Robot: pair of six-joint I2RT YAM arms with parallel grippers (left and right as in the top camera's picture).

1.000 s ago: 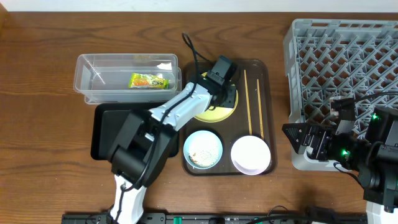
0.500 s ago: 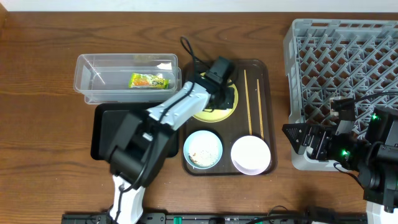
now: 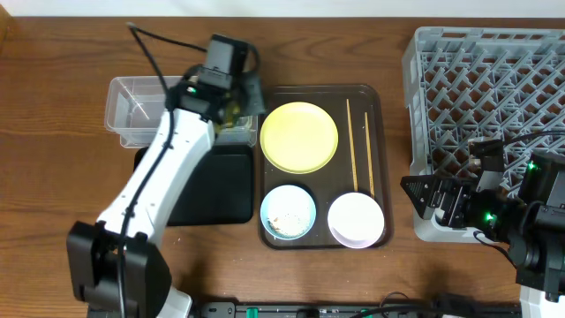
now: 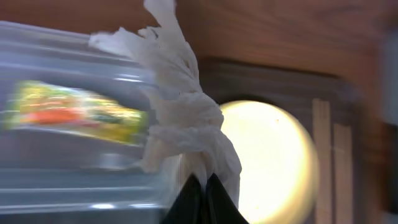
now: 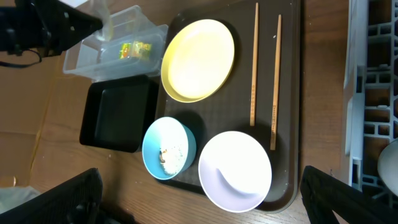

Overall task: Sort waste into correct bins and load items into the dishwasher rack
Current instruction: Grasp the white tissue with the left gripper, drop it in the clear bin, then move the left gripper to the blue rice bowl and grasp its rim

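Overhead: left arm [image 3: 168, 168] slants up from lower left across the shallow black rectangular container [image 3: 225, 190]. Its wrist ends over the right end of the clear plastic rectangular tub [image 3: 119, 84], upper left of frame, and blocks the fingers, so grip can't be read here. Flat brown tray [image 3: 380, 97] mid-frame carries the round pale-yellow plate [image 3: 300, 137], two thin wooden chopsticks [image 3: 351, 146] just right of it, and the small light-blue bowl [image 3: 288, 212] and small white bowl [image 3: 357, 219] along its lower edge. None are loaded yet; the large grey lattice dishwasher rack [image 3: 485, 71] at right shows none of them. Right gripper [image 3: 430, 196] hovers high beside the rack's left wall, likely idle while waste gets sorted. Left wrist: left gripper [image 4: 200, 190] jaws are pinched closed on the tail of the crumpled white scrap [image 4: 186, 118], which extends up-frame from the tips, over the tub's edge. The green, yellow and orange snack wrapper [image 4: 68, 112] already lies inside the tub, blurred. Step in hand looks like dropping the scrap in with the wrapper, and with only a thin tail pinched it should fall clean on release. Right wrist: fingers spread wide at both lower corners, nothing between them. White rice-like bits [image 5: 168, 155] sit in the blue bowl, which is probably why the black container is bare: food waste not yet tipped.
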